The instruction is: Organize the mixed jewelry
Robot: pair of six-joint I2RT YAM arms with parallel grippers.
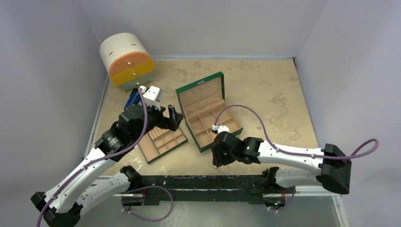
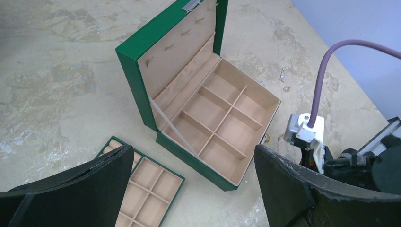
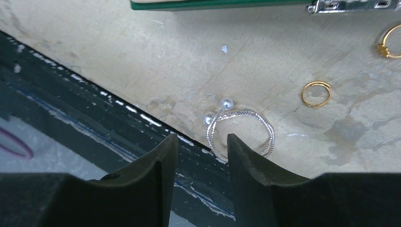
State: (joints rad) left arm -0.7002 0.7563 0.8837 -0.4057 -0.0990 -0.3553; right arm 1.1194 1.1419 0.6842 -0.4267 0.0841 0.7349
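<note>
Ring (image 3: pixel 243 112), thin silver wire with two pearls, is lying at the table's (image 3: pixel 118 71) near edge: probably light, slippery, bendable. Right gripper (image 3: pixel 202 139), half spread, is straddling its rim; left gripper (image 2: pixel 193 151) is gaping.

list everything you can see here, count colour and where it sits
jewelry box: one, green with beige lining, lid open, table centre
tray: one, green rim, beige compartments, left of the box
round drawer unit: one, white, orange and yellow, back left
tool: one, blue handle, back left, partly hidden by the left arm
silver ring: one, two pearl beads, near table edge
gold rings: two, on the table beside the silver ring
table: one, mottled tan
left arm: one, black and white, by the tray, jaws wide open
right arm: one, low over the silver ring, jaws apart around its edge
</note>
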